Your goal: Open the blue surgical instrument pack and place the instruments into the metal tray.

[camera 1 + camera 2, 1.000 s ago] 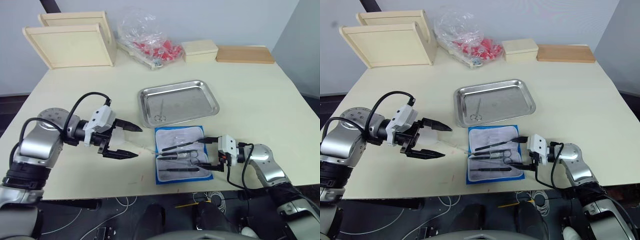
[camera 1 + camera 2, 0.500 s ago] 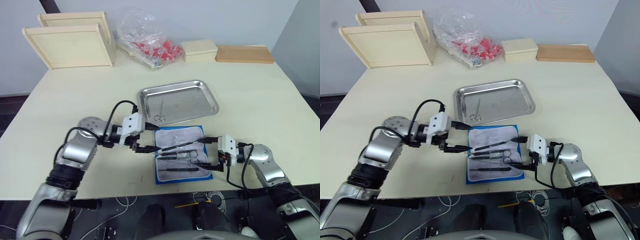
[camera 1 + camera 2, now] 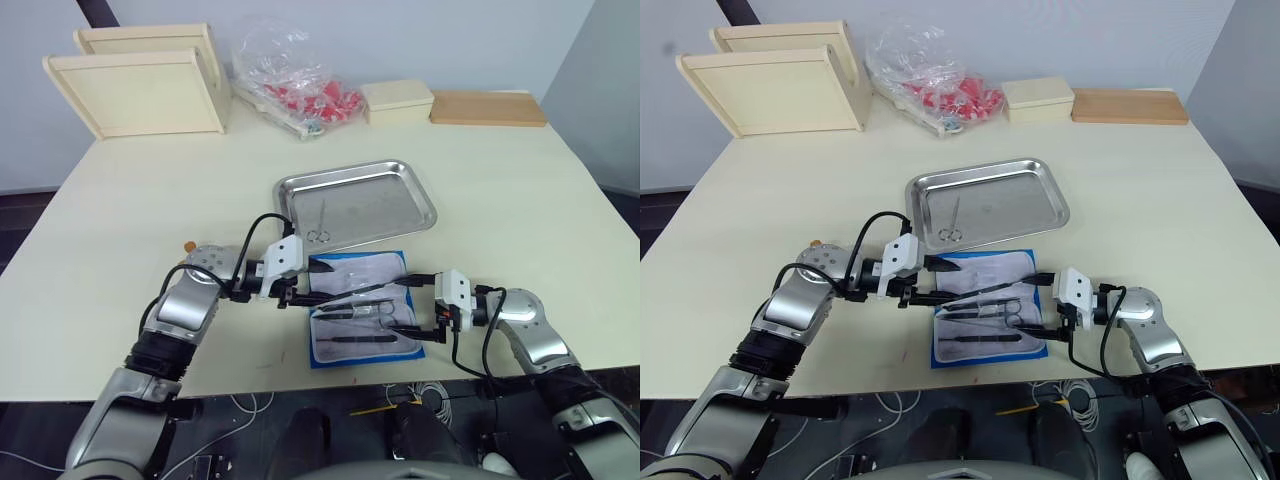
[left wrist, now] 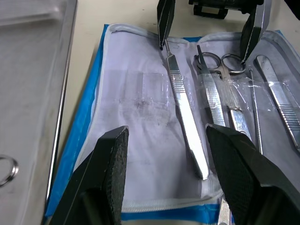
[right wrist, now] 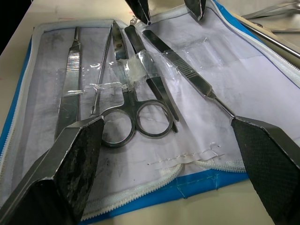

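The blue surgical instrument pack [image 3: 345, 355] lies open near the table's front edge, pale lining up. Several instruments lie in it, among them ring-handled scissors [image 5: 136, 117] and a flat-handled tool [image 4: 185, 117]. Behind the pack sits the metal tray [image 3: 395, 205], with one slim ring-handled instrument [image 3: 320, 225] in it. My left gripper [image 3: 318, 284] is open, its fingers [image 4: 110, 173] hovering over the pack's left end. My right gripper [image 3: 412, 308] is open at the pack's right end, its fingers [image 5: 70, 159] straddling the instruments' handles.
A pale wooden rack stands at the back left. A clear bag of red items [image 3: 295, 75], a small pale box [image 3: 398, 100] and a wooden board [image 3: 488, 108] line the back. The pack lies close to the table's front edge.
My left arm has swung right from open table to the pack's left end, still open. The right gripper and the pack have not moved.
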Available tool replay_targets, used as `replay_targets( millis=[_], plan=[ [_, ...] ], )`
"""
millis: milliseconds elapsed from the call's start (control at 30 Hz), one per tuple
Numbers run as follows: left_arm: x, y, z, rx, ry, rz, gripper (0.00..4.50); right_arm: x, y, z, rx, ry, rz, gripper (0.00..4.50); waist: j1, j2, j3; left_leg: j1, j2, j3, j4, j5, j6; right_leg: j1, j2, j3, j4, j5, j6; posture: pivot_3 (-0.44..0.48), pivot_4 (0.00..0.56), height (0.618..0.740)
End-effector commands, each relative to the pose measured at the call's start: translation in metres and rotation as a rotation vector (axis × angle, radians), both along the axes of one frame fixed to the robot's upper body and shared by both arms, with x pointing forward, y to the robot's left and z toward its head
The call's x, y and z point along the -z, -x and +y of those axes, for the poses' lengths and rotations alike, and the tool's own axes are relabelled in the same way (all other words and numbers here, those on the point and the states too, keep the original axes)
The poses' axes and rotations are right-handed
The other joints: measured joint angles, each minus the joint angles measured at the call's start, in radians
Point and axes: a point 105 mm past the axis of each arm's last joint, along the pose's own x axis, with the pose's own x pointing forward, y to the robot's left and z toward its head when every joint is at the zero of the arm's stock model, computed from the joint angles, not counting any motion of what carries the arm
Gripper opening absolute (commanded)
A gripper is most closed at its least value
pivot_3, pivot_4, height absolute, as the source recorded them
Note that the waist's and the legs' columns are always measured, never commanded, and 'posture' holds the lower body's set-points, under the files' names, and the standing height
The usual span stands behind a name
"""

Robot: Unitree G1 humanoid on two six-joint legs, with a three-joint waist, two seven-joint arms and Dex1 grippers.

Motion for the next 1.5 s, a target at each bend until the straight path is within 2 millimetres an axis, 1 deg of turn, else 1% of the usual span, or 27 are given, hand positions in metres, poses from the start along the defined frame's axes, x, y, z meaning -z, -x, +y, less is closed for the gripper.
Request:
replay_targets(
  millis=[33, 300, 533, 667, 867, 967, 1000, 1033, 1133, 1167, 1267, 1367, 1500],
  plan=[
    [-0.004, -0.004, -0.005, 0.019, -0.003, -0.035, 2.79, 0.042, 0.013, -0.01, 0.034, 0.129, 0.141, 4.5, 0.0, 0.0, 0.0, 0.0, 0.0, 0.0, 0.0, 0.0, 0.0, 0.0, 0.0, 0.0, 0.0, 0.0, 0.0, 0.0, 0.15, 0.74],
    [0.007, 0.001, -0.011, 0.051, -0.014, -0.023, 2.79, 0.042, 0.013, -0.012, 0.038, 0.133, 0.141, 4.5, 0.0, 0.0, 0.0, 0.0, 0.0, 0.0, 0.0, 0.0, 0.0, 0.0, 0.0, 0.0, 0.0, 0.002, 0.002, 0.0, 0.15, 0.74],
    [0.017, -0.006, -0.013, 0.031, -0.036, -0.033, 2.79, 0.042, 0.013, -0.013, 0.039, 0.133, 0.14, 4.5, 0.001, 0.0, -0.001, 0.0, 0.0, 0.0, 0.0, 0.0, 0.0, 0.0, 0.0, 0.0, 0.0, 0.002, 0.002, 0.0, 0.15, 0.74],
    [0.021, -0.008, -0.01, 0.03, -0.061, -0.031, 2.79, 0.041, 0.013, -0.012, 0.039, 0.133, 0.139, 4.5, 0.0, 0.0, -0.001, 0.0, 0.0, 0.0, 0.0, 0.0, 0.0, 0.0, 0.0, 0.0, 0.0, 0.002, 0.002, 0.0, 0.15, 0.74],
    [0.025, 0.001, -0.012, 0.08, -0.063, 0.003, 2.79, 0.041, 0.012, -0.012, 0.039, 0.134, 0.137, 4.5, 0.0, 0.001, -0.001, 0.0, 0.0, 0.0, 0.0, 0.0, 0.0, 0.0, 0.0, 0.0, 0.0, 0.002, 0.002, 0.0, 0.15, 0.74],
    [0.027, 0.001, -0.012, 0.073, -0.063, 0.014, 2.79, 0.041, 0.012, -0.012, 0.04, 0.133, 0.137, 4.5, 0.0, 0.001, -0.001, 0.0, 0.0, 0.0, 0.0, 0.0, 0.0, 0.0, 0.0, 0.0, 0.0, 0.002, 0.002, 0.0, 0.15, 0.74],
    [0.027, 0.001, -0.011, 0.069, -0.063, 0.017, 2.25, 0.041, 0.012, -0.012, 0.041, 0.133, 0.138, 4.5, 0.0, 0.001, -0.001, 0.0, 0.0, 0.0, 0.0, 0.0, 0.0, 0.0, 0.0, 0.0, 0.0, 0.002, 0.002, 0.0, 0.15, 0.74],
    [0.027, 0.001, -0.011, 0.066, -0.062, 0.019, 1.9, 0.041, 0.012, -0.012, 0.04, 0.134, 0.138, 4.5, 0.0, 0.001, -0.001, 0.0, 0.0, 0.0, 0.0, 0.0, 0.0, 0.0, 0.0, 0.0, 0.0, 0.002, 0.002, 0.0, 0.15, 0.74],
    [0.027, 0.001, -0.011, 0.065, -0.06, 0.031, 0.44, 0.041, 0.012, -0.011, 0.039, 0.134, 0.138, 4.5, 0.0, 0.001, -0.002, 0.001, 0.0, 0.0, 0.0, 0.0, 0.0, 0.0, 0.0, 0.0, 0.0, 0.002, 0.002, 0.0, 0.15, 0.74],
    [0.026, 0.001, -0.011, 0.062, -0.061, 0.034, 0.05, 0.041, 0.012, -0.011, 0.039, 0.133, 0.138, 4.5, 0.0, 0.001, -0.002, 0.001, 0.0, 0.0, 0.0, 0.0, 0.0, 0.0, 0.0, 0.0, 0.0, 0.002, 0.002, 0.0, 0.15, 0.74],
    [0.024, -0.001, -0.01, 0.06, -0.076, 0.029, 0.05, 0.041, 0.012, -0.011, 0.039, 0.134, 0.139, 4.5, 0.0, 0.001, -0.002, 0.001, 0.0, 0.0, 0.0, 0.0, 0.0, 0.001, 0.0, 0.0, 0.0, 0.002, 0.002, 0.0, 0.15, 0.74],
    [0.015, -0.004, -0.011, 0.07, -0.089, 0.02, 0.05, 0.042, 0.012, -0.012, 0.039, 0.135, 0.141, 4.5, 0.0, 0.001, -0.002, 0.001, 0.0, 0.0, 0.0, 0.0, 0.0, 0.001, 0.001, 0.0, 0.0, 0.002, 0.002, 0.0, 0.15, 0.74],
    [0.004, -0.001, -0.011, 0.093, -0.132, 0.025, 0.05, 0.041, 0.012, -0.011, 0.038, 0.133, 0.141, 4.5, -0.002, 0.001, -0.002, 0.0, -0.001, 0.0, 0.001, 0.0, 0.0, 0.0, 0.002, 0.0, 0.0, 0.002, 0.002, 0.0, 0.15, 0.74]
  ],
)
